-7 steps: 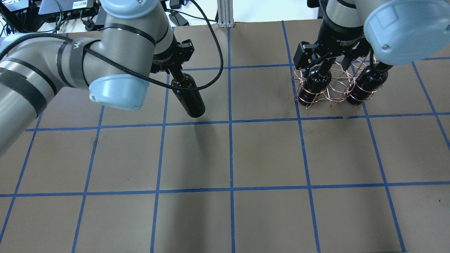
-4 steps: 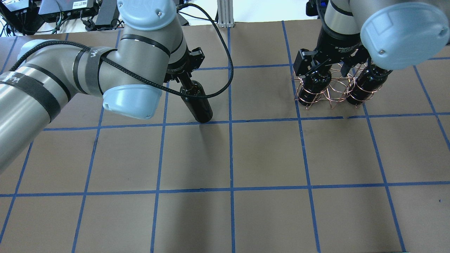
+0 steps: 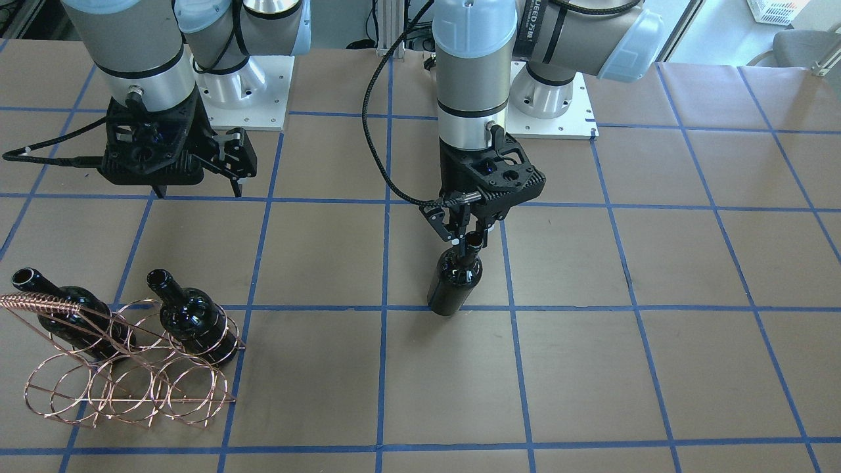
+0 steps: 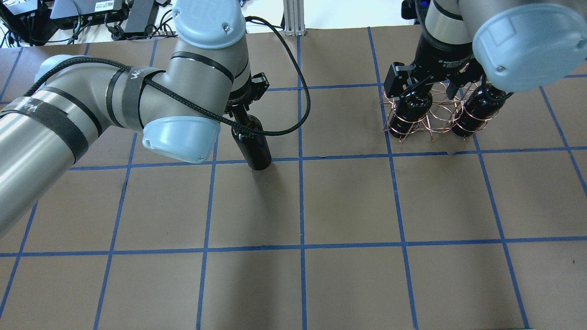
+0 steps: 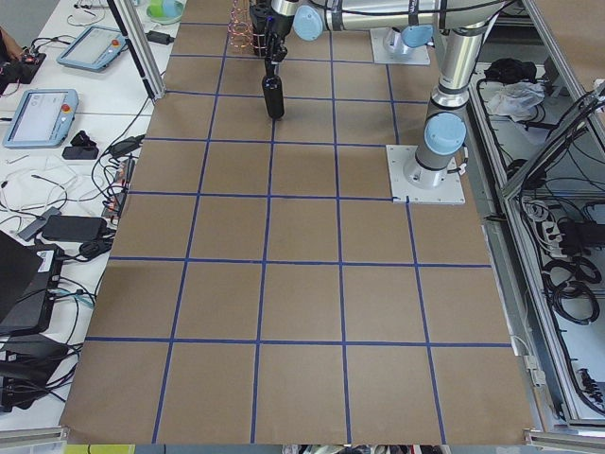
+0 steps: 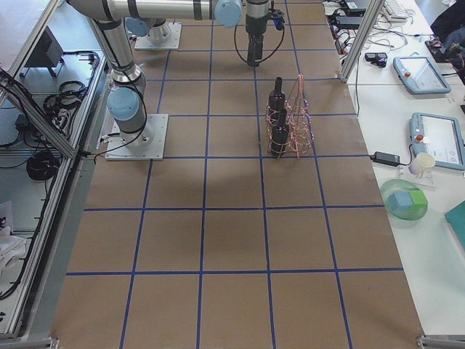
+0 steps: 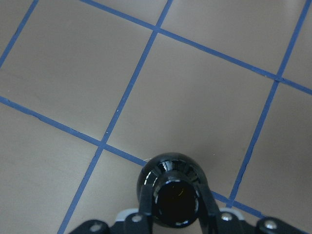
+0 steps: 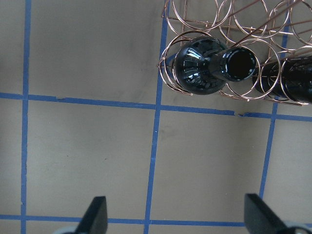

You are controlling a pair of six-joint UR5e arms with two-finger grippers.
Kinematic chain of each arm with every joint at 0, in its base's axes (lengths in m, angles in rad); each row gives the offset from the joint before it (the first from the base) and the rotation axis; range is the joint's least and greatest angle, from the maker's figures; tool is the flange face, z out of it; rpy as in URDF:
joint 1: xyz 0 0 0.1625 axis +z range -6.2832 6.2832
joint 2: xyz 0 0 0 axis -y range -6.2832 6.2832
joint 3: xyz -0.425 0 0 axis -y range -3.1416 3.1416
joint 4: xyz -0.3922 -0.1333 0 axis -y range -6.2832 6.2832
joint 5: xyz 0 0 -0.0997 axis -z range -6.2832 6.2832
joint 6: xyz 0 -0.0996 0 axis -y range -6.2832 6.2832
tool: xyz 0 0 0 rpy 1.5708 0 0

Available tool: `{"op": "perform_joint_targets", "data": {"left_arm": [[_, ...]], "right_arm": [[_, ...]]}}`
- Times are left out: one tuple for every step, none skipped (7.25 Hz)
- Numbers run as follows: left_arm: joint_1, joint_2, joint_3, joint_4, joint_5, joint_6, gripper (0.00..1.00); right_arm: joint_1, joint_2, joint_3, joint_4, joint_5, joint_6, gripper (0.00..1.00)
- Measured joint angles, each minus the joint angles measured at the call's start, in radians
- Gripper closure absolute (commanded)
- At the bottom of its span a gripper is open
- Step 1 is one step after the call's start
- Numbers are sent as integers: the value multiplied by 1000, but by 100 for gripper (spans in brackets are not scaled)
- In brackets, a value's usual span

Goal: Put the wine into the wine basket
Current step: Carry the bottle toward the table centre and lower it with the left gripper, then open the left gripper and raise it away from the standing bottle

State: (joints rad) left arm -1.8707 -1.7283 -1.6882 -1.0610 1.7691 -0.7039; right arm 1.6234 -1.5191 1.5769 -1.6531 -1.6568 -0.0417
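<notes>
The left gripper (image 3: 468, 240) was clamped on the neck of the wine (image 3: 453, 286), just below its open mouth. The bottle was base-down and slightly tilted, well apart from the wine basket (image 3: 131, 384), off the basket's end toward the robot's left. The right gripper (image 3: 197, 189) hung above the basket, jaws spread wide, holding nothing. A second bottle (image 3: 194, 322) and a third bottle (image 3: 69, 318) sat in the basket's rings, necks up.
</notes>
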Motion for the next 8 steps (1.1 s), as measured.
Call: {"op": "perform_joint_targets", "data": {"left_arm": [[0, -4, 0, -1, 2, -2, 87], [0, -12, 0, -1, 2, -3, 87], [0, -17, -1, -1, 2, -4, 81], [0, -20, -1, -1, 1, -5, 41], [0, -21, -1, -1, 0, -5, 19], [-1, -21, -2, -2, -1, -5, 14], [-1, -20, -2, -2, -2, -4, 12], [-1, -18, -1, -3, -3, -2, 12]], "right_arm": [[-1, 3, 0, 1, -1, 1, 0], [-1, 4, 1, 1, -2, 2, 0], [-2, 4, 1, 1, -4, 2, 0], [-2, 4, 1, 2, -13, 2, 0], [-2, 4, 2, 3, -28, 2, 0], [-2, 4, 3, 5, -35, 3, 0], [-2, 4, 3, 4, -37, 4, 0], [-2, 5, 2, 1, -37, 0, 0]]}}
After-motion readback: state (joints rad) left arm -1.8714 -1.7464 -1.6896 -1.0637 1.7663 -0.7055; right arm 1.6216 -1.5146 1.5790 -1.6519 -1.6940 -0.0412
